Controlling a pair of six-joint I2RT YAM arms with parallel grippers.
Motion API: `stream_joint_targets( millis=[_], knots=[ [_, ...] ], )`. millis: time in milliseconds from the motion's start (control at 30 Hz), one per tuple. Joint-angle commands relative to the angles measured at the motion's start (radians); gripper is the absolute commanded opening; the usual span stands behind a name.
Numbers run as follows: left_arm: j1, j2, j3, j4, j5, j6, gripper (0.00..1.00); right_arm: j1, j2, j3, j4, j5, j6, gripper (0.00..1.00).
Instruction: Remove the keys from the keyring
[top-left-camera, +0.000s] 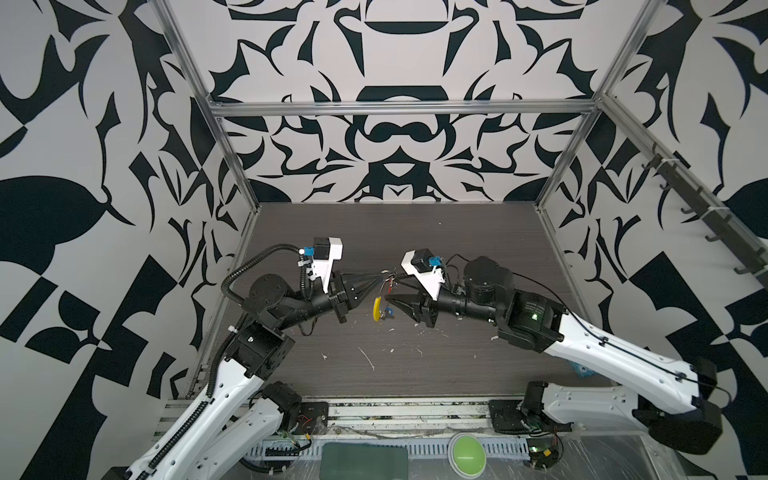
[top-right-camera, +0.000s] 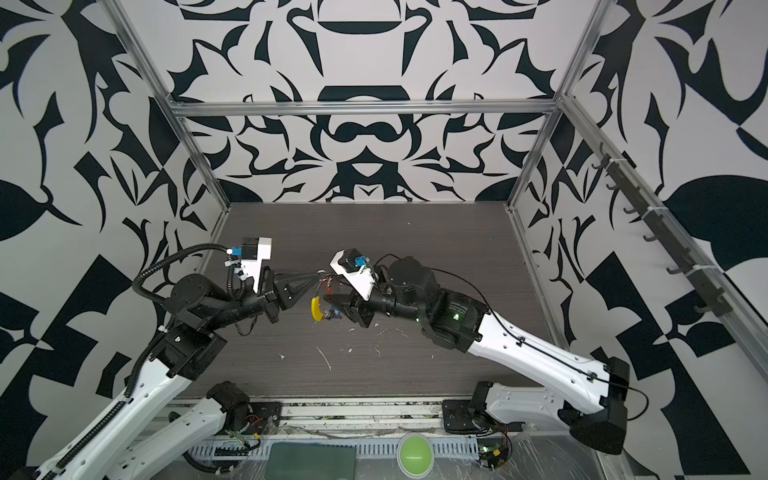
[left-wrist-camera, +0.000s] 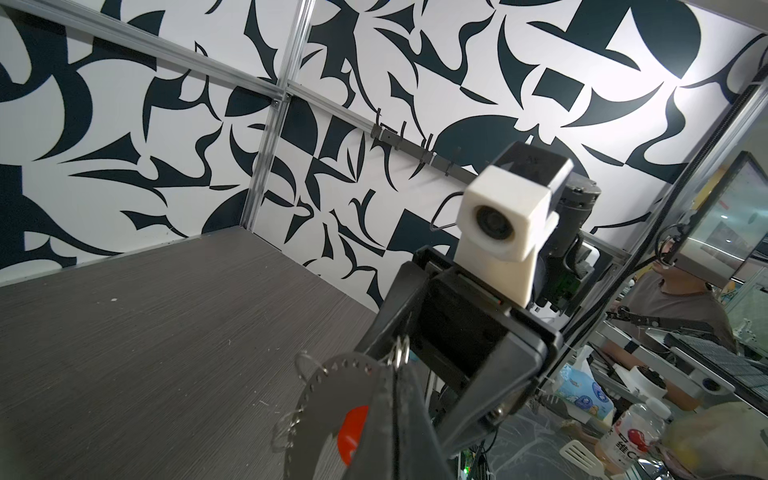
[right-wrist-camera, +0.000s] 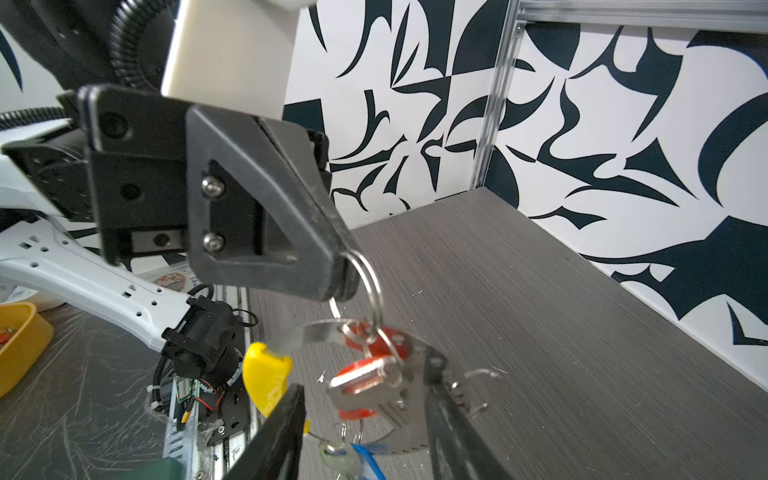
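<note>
Keyring (top-left-camera: 377, 308) (top-right-camera: 316, 308), a thin grey notched loop with a yellow sleeve (right-wrist-camera: 266, 374), hangs in the air between your two arms, above the middle of the dark wood-grain surface (top-left-camera: 457, 249). Your left gripper (top-left-camera: 380, 274) (top-right-camera: 318, 274) reaches in from the left in both top views with its fingers pressed together. In the right wrist view they pinch a small silver ring (right-wrist-camera: 370, 286), and the keyring (right-wrist-camera: 316, 332) dangles from it. A red-headed key (right-wrist-camera: 361, 382) hangs against the loop just below that ring. In both top views it shows only as a small red fleck (top-left-camera: 390, 284) (top-right-camera: 328, 283). A blue-headed key (top-left-camera: 388, 312) (top-right-camera: 332, 312) sits lower, just beside the foot of the yellow sleeve, and shows at the edge of the right wrist view (right-wrist-camera: 365, 457). Your right gripper (top-left-camera: 391, 287) (top-right-camera: 328, 287) comes in from the right with its fingers spread. In the right wrist view they stand on either side of the red-headed key and the loop (right-wrist-camera: 363, 390). You cannot tell whether either finger touches the metal. The left wrist view shows the loop (left-wrist-camera: 316, 386) close up, with its notches.
</note>
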Motion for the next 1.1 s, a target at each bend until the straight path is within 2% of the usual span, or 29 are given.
stream_joint_targets(
  millis=[0, 267, 467, 800, 900, 1033, 1067],
  knots=[
    [-0.001, -0.011, -0.009, 0.05, 0.012, -0.015, 0.0, 0.007, -0.002, 0.038, 0.05, 0.048, -0.02, 0.49],
    [-0.001, -0.009, -0.017, 0.049, 0.011, -0.016, 0.0, 0.016, 0.014, 0.061, 0.056, 0.054, -0.042, 0.49],
    [-0.001, -0.016, -0.023, 0.049, 0.004, -0.016, 0.0, 0.023, 0.012, 0.086, 0.027, 0.083, -0.066, 0.41],
    [-0.001, -0.016, -0.021, 0.055, -0.023, -0.02, 0.0, 0.035, 0.014, 0.085, 0.003, 0.084, -0.081, 0.23],
    [-0.001, -0.016, -0.023, 0.057, -0.036, -0.023, 0.0, 0.042, 0.015, 0.085, 0.001, 0.087, -0.088, 0.16],
    [0.0, -0.017, -0.024, 0.061, -0.056, -0.029, 0.0, 0.048, 0.022, 0.091, -0.005, 0.081, -0.098, 0.0],
    [-0.001, -0.017, -0.025, 0.065, -0.057, -0.03, 0.0, 0.049, 0.025, 0.094, -0.008, 0.079, -0.102, 0.0]
  ],
)
